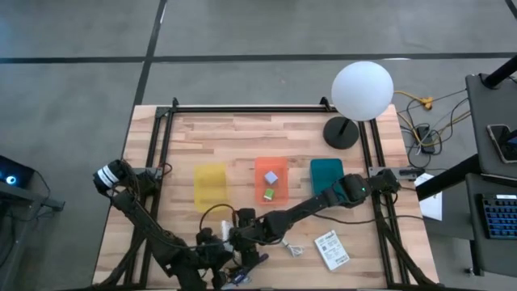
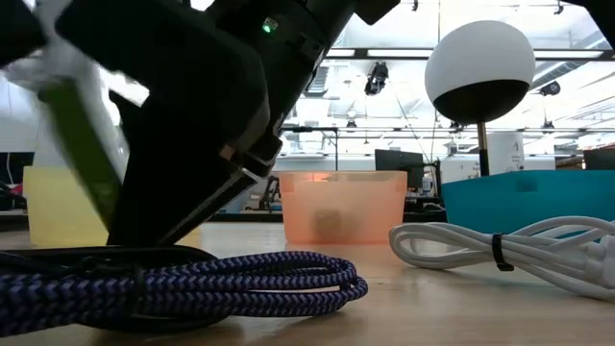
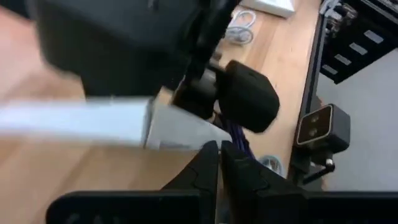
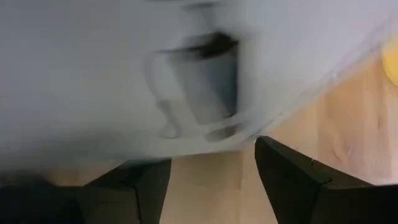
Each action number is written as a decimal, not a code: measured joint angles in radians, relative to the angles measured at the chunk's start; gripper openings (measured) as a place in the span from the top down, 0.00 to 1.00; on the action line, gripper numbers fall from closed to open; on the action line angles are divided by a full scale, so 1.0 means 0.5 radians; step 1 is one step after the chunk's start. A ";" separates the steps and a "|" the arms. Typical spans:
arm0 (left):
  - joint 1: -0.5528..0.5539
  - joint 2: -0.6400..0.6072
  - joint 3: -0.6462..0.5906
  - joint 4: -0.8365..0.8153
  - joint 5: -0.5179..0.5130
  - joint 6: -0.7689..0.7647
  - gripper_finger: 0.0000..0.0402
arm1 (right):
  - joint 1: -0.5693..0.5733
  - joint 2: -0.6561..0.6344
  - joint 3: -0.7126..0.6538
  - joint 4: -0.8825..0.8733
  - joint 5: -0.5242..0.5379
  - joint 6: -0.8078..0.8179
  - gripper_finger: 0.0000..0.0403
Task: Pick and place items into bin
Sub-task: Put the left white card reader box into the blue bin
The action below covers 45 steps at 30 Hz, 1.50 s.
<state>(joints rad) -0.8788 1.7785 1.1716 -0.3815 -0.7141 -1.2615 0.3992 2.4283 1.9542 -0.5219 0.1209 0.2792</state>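
A flat white packet hangs low over the table's near middle between both grippers; it fills the right wrist view and shows blurred in the low view. My left gripper is shut at its edge. My right gripper is open, one finger on each side of the packet's lower edge. A second packet and the whitish cable lie flat to the right. The dark coiled cable lies under the grippers. The lavender cube and green cube sit in the orange bin. My left gripper pinches the white packet at a corner of its edge, between the two fingertips. The packet is lifted clear of the table and stretches away from the fingers. My right gripper's open fingers stand close to the same packet; I cannot tell whether they touch it.
A yellow bin and a teal bin flank the orange bin across the table's middle. A round white lamp stands at the far right corner. Black rails run along the left, right and far edges. Both arms crowd the near middle.
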 joint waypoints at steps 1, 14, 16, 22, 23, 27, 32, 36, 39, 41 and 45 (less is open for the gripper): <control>0.017 0.003 -0.006 0.000 0.001 0.080 0.98 | 0.005 -0.019 0.001 0.015 -0.020 -0.006 0.47; 0.019 -0.049 -0.007 -0.052 0.107 0.060 0.98 | 0.063 -0.037 0.084 -0.197 0.041 0.120 0.47; -0.024 -0.084 -0.005 -0.251 0.114 -0.179 0.98 | 0.058 -0.031 0.085 -0.265 0.061 0.128 0.47; -0.145 -0.104 0.012 -0.997 0.291 -1.090 0.98 | 0.062 -0.031 0.135 -0.252 0.039 0.237 0.47; -0.145 -0.104 -0.018 -1.007 0.336 -1.146 0.98 | 0.056 -0.031 0.136 -0.229 -0.005 0.294 0.47; -0.121 -0.094 -0.072 -0.976 0.312 -1.069 0.98 | -0.005 -0.031 0.136 -0.075 -0.055 0.452 0.47; -0.073 -0.095 -0.225 -0.951 0.311 -1.048 0.98 | -0.081 -0.030 0.138 0.029 -0.149 0.492 0.51; -0.061 -0.100 -0.390 -0.775 0.408 -1.217 0.98 | -0.110 -0.030 0.138 0.022 -0.189 0.574 0.60; -0.061 -0.118 -0.466 -0.604 0.375 -1.370 0.98 | -0.124 -0.030 0.128 0.021 -0.183 0.636 0.68; -0.069 -0.118 -0.474 -0.607 0.370 -1.452 0.98 | -0.123 -0.030 0.117 0.012 -0.148 0.655 0.73; -0.069 -0.123 -0.466 -0.617 0.382 -1.430 0.98 | -0.114 -0.030 0.094 0.001 -0.114 0.705 0.78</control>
<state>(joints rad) -0.9131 1.7172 0.9384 -0.6901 -0.5232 -1.9763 0.3424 2.4134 2.0011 -0.5216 0.0640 0.6317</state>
